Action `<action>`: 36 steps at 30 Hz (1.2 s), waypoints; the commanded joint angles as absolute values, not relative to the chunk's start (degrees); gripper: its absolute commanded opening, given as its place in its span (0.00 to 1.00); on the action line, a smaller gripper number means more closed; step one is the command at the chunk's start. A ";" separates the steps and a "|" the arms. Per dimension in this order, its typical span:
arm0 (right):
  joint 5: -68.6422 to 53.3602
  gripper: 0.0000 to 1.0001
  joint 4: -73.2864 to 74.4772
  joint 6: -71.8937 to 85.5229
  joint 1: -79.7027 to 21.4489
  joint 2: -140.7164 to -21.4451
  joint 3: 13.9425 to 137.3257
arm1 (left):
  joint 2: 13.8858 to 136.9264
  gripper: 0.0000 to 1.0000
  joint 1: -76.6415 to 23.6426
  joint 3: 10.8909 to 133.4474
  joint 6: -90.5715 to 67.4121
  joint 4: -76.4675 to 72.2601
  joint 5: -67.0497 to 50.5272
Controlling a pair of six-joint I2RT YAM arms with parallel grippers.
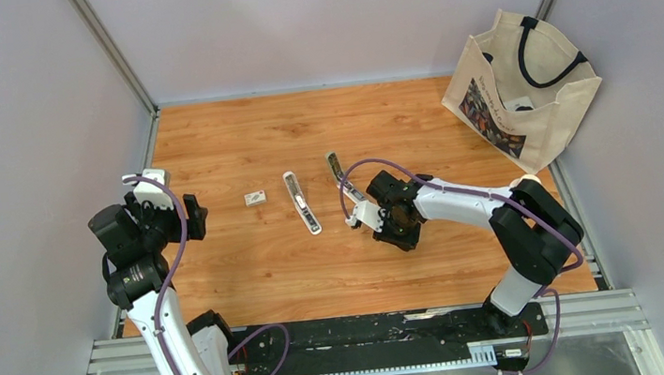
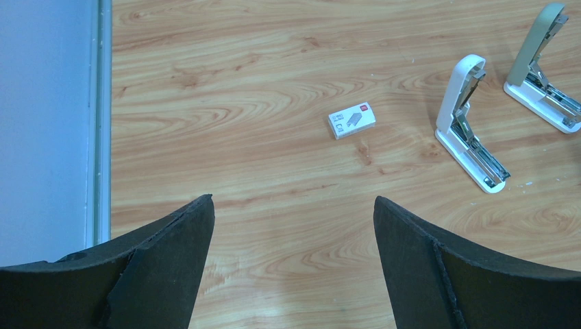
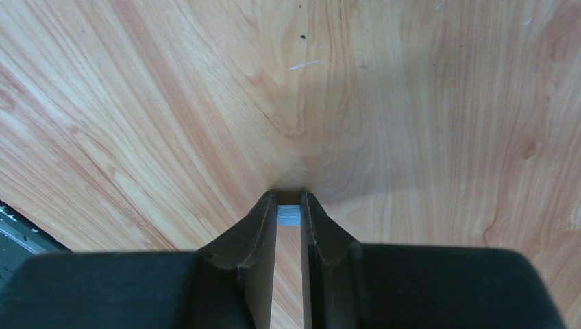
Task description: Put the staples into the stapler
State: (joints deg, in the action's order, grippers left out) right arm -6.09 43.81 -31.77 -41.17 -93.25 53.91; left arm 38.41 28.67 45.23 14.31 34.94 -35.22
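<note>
the tiny pale-grey metal strip of staples [image 3: 289, 215] is pinched between the tips of the right gripper [image 3: 289, 203], low over the wooden table [image 3: 425, 103], near the grey-green open stapler [image 1: 337, 170]. the white open stapler [image 1: 302, 202] and the small white box [image 1: 256, 196] lie further left. the left gripper [image 2: 293, 200] hovers with its jaws spread wide, holding nothing.

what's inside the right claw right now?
A small grey strip of staples sits between the right claw tips, filling the gap. Only its end shows; the rest is hidden by the fingers.
</note>
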 commanded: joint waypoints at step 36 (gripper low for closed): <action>-7.30 0.16 27.52 11.24 -49.66 -103.71 82.00 | 37.62 0.94 29.27 45.18 15.91 33.13 -30.94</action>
State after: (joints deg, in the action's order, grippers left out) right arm -7.18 34.41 3.20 -48.69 -103.22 80.40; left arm 38.48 28.67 45.01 14.70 34.61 -31.70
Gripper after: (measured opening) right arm 0.171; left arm 0.937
